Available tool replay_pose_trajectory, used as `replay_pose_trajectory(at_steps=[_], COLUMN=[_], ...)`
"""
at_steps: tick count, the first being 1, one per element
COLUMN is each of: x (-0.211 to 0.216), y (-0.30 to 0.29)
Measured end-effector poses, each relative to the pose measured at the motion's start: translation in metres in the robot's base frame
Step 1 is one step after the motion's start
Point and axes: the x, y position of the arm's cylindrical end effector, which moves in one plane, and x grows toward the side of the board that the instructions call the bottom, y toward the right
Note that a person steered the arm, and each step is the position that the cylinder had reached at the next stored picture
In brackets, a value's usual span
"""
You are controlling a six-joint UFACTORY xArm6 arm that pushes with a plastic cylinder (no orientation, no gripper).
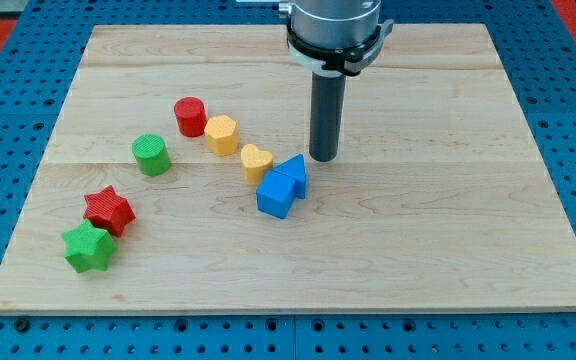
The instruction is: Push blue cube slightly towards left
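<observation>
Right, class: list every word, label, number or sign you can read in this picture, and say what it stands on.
None: no readable text, number or sign appears anywhere.
Wooden board: bare grain only.
Blue cube and the other coloured blocks: plain faces.
Dark rod ending in my tip, just to the upper right of the blue blocks: unmarked.
Blue pegboard around the board: holes only.

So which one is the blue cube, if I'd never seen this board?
Start at the wooden board and find my tip near its middle. Two blue blocks touch just below-left of it. The blue cube is the lower, flat-topped one; the other blue block has a pointed top.
</observation>
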Motion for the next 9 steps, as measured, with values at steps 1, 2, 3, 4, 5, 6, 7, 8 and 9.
replay_pose_trajectory(at_steps=[1,2,3,4,5,6,7,8,9], x=[0.018,0.030,0.031,0.051,0.077,0.096,0.097,0.097,0.095], y=[-0.029,-0.017,0.003,0.006,-0.007,-0.018,-0.031,-0.031,-0.026])
